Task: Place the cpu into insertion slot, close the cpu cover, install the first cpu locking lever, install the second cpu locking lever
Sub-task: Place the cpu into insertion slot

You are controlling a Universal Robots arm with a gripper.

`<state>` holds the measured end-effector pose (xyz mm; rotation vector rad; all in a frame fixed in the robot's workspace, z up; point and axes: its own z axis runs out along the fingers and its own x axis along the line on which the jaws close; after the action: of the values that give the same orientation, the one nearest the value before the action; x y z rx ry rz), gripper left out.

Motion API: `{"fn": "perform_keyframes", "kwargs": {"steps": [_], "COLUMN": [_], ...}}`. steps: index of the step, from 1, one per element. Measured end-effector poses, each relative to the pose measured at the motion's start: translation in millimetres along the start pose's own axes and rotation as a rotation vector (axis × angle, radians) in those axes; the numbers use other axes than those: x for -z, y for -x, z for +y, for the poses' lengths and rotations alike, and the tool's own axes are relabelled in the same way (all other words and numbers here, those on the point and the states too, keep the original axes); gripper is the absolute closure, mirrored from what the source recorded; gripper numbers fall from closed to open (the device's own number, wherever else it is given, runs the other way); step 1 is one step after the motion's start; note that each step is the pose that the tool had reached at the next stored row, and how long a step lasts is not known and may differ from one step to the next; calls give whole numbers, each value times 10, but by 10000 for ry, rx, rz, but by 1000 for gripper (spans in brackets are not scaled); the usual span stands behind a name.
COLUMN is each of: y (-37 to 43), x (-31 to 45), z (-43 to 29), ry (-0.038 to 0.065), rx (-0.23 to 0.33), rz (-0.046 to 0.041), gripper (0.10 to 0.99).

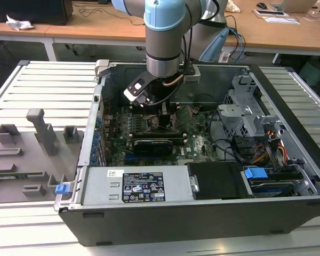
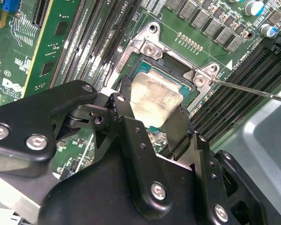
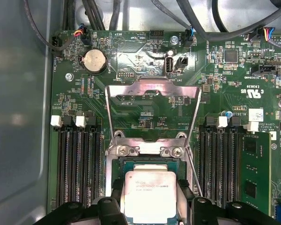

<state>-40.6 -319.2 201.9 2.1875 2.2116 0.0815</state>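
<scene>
**Cpu pinched by its edges over the open socket**

The gripper (image 2: 152, 105) is closed on the cpu (image 3: 150, 197). Its two black fingers (image 2: 125, 101) press against opposite edges of the chip and leave the dull metal top bare. In both wrist views the cpu lies squarely over the insertion slot (image 2: 150, 65); I cannot tell whether it is fully seated or a little proud of it. The cpu cover (image 3: 152, 89) stands swung open beyond the socket, and a thin locking lever (image 2: 253, 91) juts free beside it.

In the exterior view the gripper hangs inside the computer case (image 1: 202, 218), at about twelve o'clock from the long black expansion card (image 1: 149, 144).

The cpu looks light, flat and quite stiff, so weight should be no trouble. The smooth lid probably offers little friction, though. I judge the underside contacts and the socket beneath to be the fragile parts. The sound hold is the one shown: two opposite edges at the rim, chip kept level, with no force on the top or the corners.
</scene>
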Motion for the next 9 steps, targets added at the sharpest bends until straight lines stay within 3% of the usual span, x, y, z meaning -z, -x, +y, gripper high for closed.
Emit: {"fn": "perform_keyframes", "kwargs": {"steps": [2, 3, 9], "y": [0, 0, -3], "x": [0, 0, 2], "z": [0, 0, 0], "ry": [1, 0, 0], "rx": [0, 0, 0], "rz": [-2, -3, -5], "gripper": [545, 482, 482]}}
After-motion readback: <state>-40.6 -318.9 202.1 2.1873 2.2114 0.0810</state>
